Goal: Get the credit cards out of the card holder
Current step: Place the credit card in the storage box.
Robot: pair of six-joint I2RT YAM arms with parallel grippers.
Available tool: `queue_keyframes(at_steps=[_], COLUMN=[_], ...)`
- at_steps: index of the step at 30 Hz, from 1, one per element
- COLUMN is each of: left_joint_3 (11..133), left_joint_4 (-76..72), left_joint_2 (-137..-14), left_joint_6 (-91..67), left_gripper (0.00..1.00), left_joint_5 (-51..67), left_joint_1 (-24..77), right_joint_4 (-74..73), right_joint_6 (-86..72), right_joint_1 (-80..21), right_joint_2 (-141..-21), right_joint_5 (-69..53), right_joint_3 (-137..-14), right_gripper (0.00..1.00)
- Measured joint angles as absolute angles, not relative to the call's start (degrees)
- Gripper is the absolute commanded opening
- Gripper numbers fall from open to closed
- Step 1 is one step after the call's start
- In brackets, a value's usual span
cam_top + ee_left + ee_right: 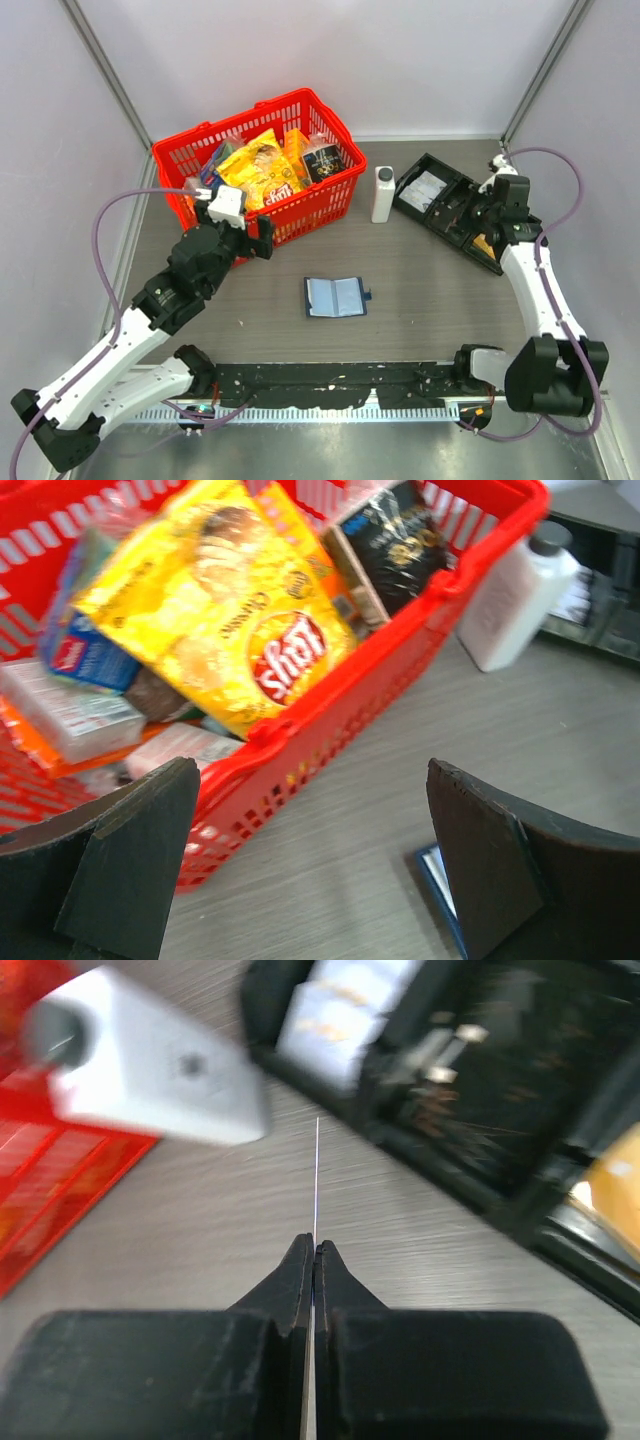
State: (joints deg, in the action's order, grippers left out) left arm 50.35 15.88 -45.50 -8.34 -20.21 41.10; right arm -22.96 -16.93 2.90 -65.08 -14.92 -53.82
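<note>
The card holder (pixel 335 296) lies open on the table's middle, navy with pale sleeves showing; one corner of it (pixel 440 878) peeks past my left finger. My left gripper (pixel 310 870) is open with nothing between its fingers, hovering beside the red basket (pixel 262 235). Over by the black tray, my right gripper (pixel 315 1245) is shut on a thin credit card (pixel 317 1175), seen edge-on as a pale line sticking out ahead of the tips. In the top view this gripper (pixel 468 213) hangs over the tray. An orange-gold card (pixel 483 245) lies in a tray compartment (pixel 610 1185).
A red basket (pixel 330 200) full of snack packets stands at the back left. A white bottle (pixel 382 193) stands between it and the black compartment tray (pixel 420 165), which holds white packets (pixel 425 190). Walls close off both sides.
</note>
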Motion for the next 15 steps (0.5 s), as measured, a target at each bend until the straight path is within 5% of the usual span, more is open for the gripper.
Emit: queue_keyframes(at_steps=[7,15], left_joint_3=[48.27,47.99], left_joint_4=[12.25,10.7], left_joint_2=[-42.17,-42.06], left_joint_6=[-6.79,-5.63], left_gripper=[1.0,1.0], left_joint_5=[-29.17,-31.48], left_joint_1=[41.1,41.1], right_joint_4=[-20.97,-16.86], right_joint_6=[-19.7,-17.74], right_joint_1=[10.31,12.56], right_joint_2=[-74.67,-85.01], right_joint_5=[-5.85,-9.65], right_joint_3=[-55.79,-60.07], right_gripper=[0.01,0.01])
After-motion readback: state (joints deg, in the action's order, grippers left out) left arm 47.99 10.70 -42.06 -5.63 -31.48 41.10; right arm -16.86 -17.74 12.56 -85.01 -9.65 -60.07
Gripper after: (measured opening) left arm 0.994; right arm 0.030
